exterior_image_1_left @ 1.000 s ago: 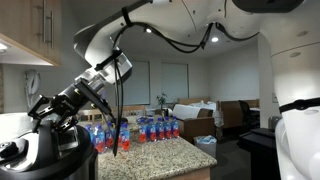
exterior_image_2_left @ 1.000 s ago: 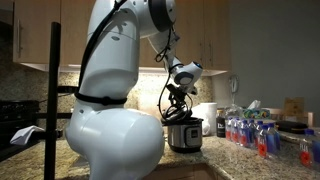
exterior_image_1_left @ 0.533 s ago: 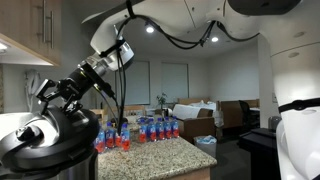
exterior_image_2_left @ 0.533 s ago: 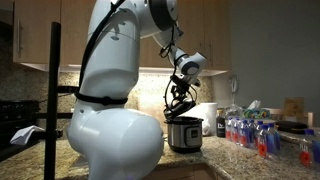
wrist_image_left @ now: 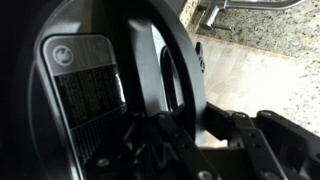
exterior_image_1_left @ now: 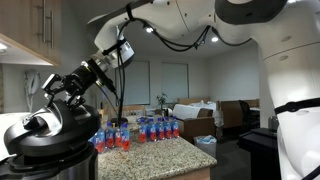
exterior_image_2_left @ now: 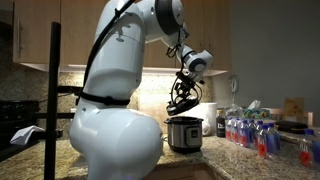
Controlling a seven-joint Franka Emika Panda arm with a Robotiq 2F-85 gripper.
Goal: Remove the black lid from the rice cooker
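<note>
Lower left of the frame, the black lid (exterior_image_1_left: 48,142) hangs tilted from the fingers (exterior_image_1_left: 58,100), and they're pinched on its raised handle (wrist_image_left: 165,75) (the wrist view is glossy black at left, with pale board and counter at right). Mid-frame in an exterior view, the rice cooker (exterior_image_2_left: 184,134) stands on the counter (exterior_image_2_left: 240,160) just beneath, with bottles (exterior_image_2_left: 245,130) to its right.
</note>
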